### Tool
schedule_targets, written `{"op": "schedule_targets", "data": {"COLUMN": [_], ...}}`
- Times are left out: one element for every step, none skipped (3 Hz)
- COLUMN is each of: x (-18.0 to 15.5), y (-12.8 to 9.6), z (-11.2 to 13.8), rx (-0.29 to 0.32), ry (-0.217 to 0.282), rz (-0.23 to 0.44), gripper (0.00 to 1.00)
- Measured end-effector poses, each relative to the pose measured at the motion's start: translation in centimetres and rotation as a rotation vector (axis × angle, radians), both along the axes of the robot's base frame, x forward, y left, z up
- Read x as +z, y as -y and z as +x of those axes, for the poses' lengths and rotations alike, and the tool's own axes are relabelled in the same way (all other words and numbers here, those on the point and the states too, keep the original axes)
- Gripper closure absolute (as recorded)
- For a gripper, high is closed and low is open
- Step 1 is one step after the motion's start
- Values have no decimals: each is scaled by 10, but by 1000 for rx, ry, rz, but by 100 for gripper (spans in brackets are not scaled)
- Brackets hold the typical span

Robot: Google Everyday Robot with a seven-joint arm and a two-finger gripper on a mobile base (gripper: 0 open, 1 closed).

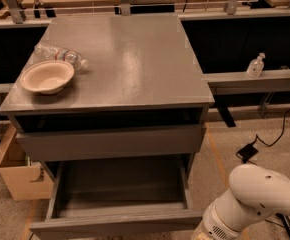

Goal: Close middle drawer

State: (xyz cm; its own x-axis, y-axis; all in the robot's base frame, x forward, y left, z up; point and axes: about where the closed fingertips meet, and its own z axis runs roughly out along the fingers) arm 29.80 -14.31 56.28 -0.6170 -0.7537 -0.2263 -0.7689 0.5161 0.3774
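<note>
The middle drawer [121, 193] stands pulled far out of the grey cabinet [120, 59], its bare grey inside showing. Its flat front [110, 225] runs along the bottom edge of the camera view. Above it is the taller uppermost front [110, 143]. The lowest front is hidden under the open drawer. Only my white arm [257, 199] shows, at the bottom right, its lower end close to the right end of the drawer front. My gripper is out of view below the frame.
A beige bowl [47, 76] and a lying plastic bottle [60, 55] sit on the cabinet top at the left. A cardboard box [17, 176] stands on the floor to the left. A black cable and plug [247, 151] lie on the floor to the right.
</note>
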Motion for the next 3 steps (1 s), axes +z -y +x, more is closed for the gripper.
{"op": "schedule_targets", "data": {"x": [-11,-43,-85], "y": [-3,-3,-2], "z": [1,6,13], "rx": [1,-5,-25], "ry": [-10,1,23], "rz": [15,59,114], "gripper": [88,100,100]}}
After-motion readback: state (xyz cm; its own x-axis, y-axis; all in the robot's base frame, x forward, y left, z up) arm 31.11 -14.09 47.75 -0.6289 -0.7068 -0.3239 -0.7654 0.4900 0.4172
